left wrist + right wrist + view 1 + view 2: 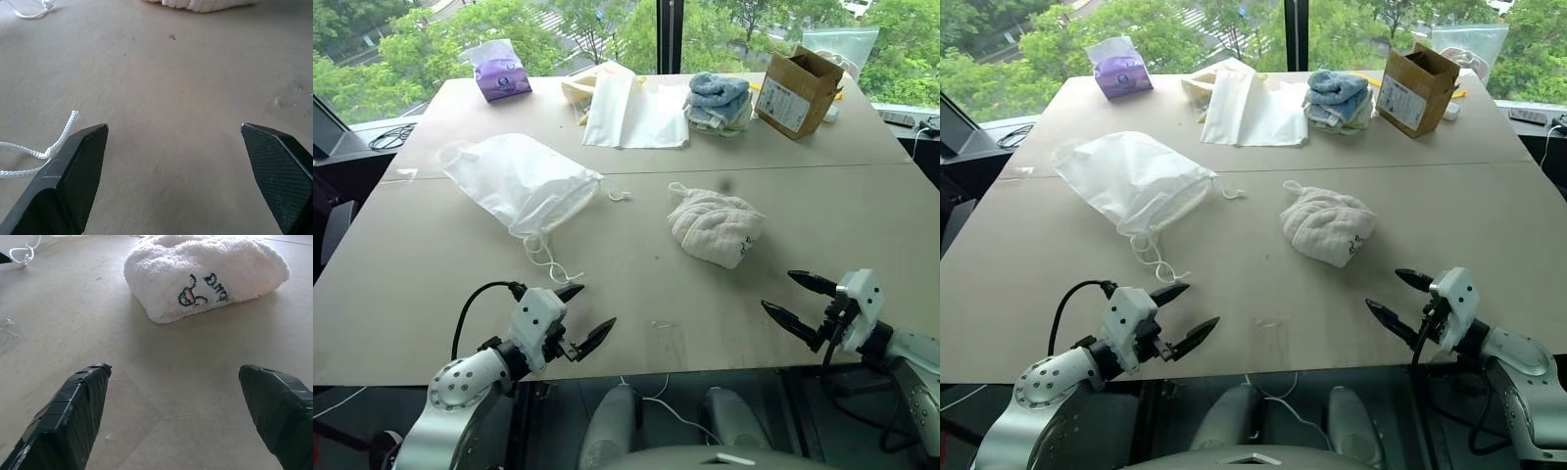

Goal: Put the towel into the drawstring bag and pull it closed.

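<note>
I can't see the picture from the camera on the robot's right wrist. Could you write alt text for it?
A small cream-white towel with a dark printed mark lies bunched on a beige table, untouched. The right gripper faces it with its two black fingers spread wide and empty. A loop of white cord lies off to one side.

Your two head cams look fwd and down over the table [636, 284] from above, side by side, sharing nearly the whole scene. L wrist cam sits low near the tabletop, facing along its fingers twd the towel [205, 4] edge. R wrist cam, equally low, faces the same towel close up, so both wrist views overlap there.
</note>
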Robot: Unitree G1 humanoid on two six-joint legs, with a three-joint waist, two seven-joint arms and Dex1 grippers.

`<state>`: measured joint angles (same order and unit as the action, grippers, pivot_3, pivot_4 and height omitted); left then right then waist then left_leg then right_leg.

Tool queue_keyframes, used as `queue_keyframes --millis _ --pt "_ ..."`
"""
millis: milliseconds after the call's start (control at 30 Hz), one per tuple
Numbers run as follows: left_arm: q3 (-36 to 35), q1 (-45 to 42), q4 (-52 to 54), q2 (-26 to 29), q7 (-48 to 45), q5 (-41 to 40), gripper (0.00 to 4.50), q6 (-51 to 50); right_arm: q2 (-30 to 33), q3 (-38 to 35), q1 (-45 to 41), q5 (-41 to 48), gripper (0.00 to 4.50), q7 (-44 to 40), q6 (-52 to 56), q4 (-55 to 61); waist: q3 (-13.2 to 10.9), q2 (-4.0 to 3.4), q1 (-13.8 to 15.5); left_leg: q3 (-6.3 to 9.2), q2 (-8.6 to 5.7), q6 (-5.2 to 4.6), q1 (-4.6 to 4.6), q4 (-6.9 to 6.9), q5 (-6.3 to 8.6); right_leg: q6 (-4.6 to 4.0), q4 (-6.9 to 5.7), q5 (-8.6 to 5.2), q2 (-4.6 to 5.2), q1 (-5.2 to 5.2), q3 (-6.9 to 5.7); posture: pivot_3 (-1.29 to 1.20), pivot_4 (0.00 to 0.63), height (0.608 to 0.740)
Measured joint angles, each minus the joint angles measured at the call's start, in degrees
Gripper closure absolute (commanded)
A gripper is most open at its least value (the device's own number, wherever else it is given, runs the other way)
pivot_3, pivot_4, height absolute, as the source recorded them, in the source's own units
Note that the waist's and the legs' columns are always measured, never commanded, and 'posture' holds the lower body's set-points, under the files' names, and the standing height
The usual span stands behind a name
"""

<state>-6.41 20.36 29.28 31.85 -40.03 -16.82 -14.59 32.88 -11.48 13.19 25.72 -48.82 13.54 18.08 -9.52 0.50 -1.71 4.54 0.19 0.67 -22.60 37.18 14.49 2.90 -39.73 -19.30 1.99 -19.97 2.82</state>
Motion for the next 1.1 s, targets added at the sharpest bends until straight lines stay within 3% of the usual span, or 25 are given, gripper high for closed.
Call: queue_keyframes --millis 833,967,1100 --pt "-0.3 -2.3 -0.7 -0.3 0.3 -3.7 0.02 -0.9 -0.9 0.7 -0.6 0.8 0.0 -1.0 -2.6 -0.1 0.0 0.0 0.1 0.07 -0.01 0.0 0.01 0.02 0.0 0.0 0.04 0.0 0.03 0.1 -0.13 0.0 0.15 0.74" --pt "-0.2 -5.7 0.4 -3.8 4.4 -4.4 0.02 -2.8 -2.7 2.1 -0.6 2.6 0.0 -2.4 -3.5 1.4 0.0 -0.03 0.4 0.1 -0.02 0.0 0.0 0.03 0.0 0.0 0.04 0.0 0.03 0.1 -0.16 0.0 0.15 0.74" --pt "2.9 -11.0 4.9 -9.7 15.1 -0.8 0.02 -7.2 -2.8 4.6 -1.8 5.3 0.0 -3.4 -2.8 6.1 0.0 0.02 0.7 0.14 -0.04 0.0 0.0 0.06 0.0 0.02 0.05 0.01 0.01 0.14 -0.18 0.0 0.15 0.74"
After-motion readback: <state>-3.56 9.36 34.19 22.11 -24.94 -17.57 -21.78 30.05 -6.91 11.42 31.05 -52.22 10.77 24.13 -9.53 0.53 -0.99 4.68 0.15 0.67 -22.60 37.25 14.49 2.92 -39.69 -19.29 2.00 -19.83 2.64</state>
